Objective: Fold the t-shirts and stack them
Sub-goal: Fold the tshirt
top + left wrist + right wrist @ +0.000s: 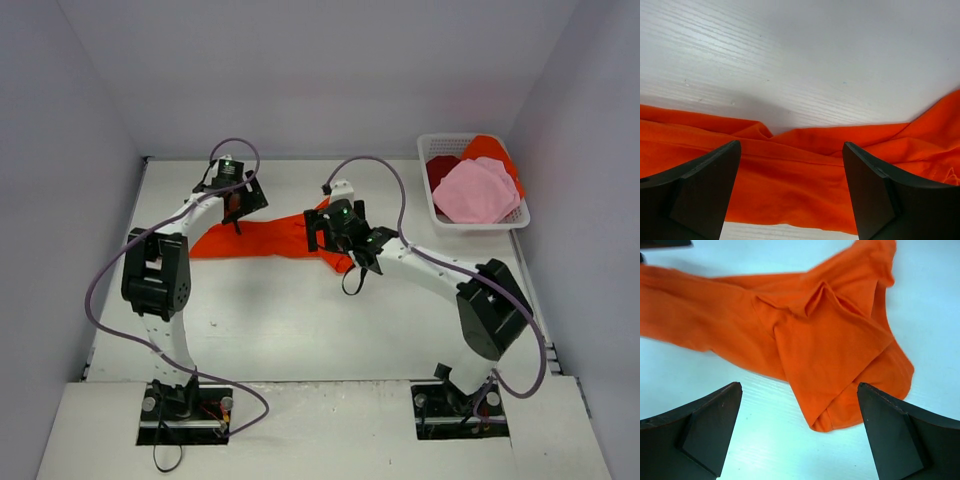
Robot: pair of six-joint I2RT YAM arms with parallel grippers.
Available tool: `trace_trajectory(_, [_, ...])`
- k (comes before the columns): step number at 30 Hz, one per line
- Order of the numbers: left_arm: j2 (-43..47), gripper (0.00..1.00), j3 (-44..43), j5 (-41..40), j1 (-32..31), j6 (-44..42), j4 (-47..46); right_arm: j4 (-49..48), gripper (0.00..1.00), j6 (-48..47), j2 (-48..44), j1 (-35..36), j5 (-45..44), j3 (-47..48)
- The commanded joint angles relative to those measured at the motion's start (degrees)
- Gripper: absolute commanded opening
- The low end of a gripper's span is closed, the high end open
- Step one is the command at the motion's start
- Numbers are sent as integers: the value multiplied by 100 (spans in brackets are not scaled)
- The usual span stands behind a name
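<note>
Though it lies loose and rumpled rather than folded, the orange-red t-shirt (pixel 265 240) is easy to place: it stretches as a long, narrow band from left to right across the middle of the surface (pixel 300 320), somewhat toward the far side. Its right end bunches into a creased, pointed flap that reaches nearer than the rest, while its left end tapers out flat.

The left fingers (pixel 700 190) stand wide apart over the left part of this shirt, holding nothing. In the left wrist view the cloth runs across under both of them, with bare surface beyond its far edge. The tips do not touch the cloth.

The right fingers (pixel 700 435) are also spread wide and hold nothing. In the right wrist view they sit to either side of the shirt's folded flap, and a strip of bare surface shows between the left one and the cloth.

Well apart from all this, at the far right of the surface, the white basket (pixel 478 226) holds the other shirts. The light pink t-shirt (pixel 478 192) lies on top, the dark red t-shirt (pixel 438 172) shows at its left, and another orange t-shirt (pixel 492 150) sticks out at the far side and hangs over the rim.
</note>
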State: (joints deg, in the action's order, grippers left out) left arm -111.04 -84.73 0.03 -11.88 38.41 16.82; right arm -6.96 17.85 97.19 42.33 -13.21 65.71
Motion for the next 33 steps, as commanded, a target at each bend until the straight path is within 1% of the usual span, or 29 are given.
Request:
trace_trajectory(1, [66, 77, -53, 277, 10, 131, -592, 213, 96, 17, -481, 12, -190, 153])
trace_trajectory(5, [-197, 77, -184, 410, -86, 158, -724, 230, 96, 114, -744, 13, -261, -32])
trace_trajectory(9, [-479, 77, -430, 603, -139, 175, -741, 257, 96, 166, -719, 13, -278, -23])
trace_trajectory(14, [-751, 77, -492, 708, -148, 184, -803, 204, 96, 184, -377, 13, -313, 3])
trace_trajectory(17, [-831, 77, -466, 717, -148, 158, -838, 11, 96, 167, -78, 13, -305, 38])
trace_trajectory(21, [-831, 77, -369, 656, -139, 105, -856, -323, 96, 166, 265, -58, -50, 100])
trace_trajectory(28, [-515, 77, 52, 551, -139, 70, -926, -841, 95, 210, 766, -268, 240, 100])
trace_trajectory(33, [-261, 77, 281, 410, -148, 35, -812, -1315, 94, 228, 994, -453, 415, -119])
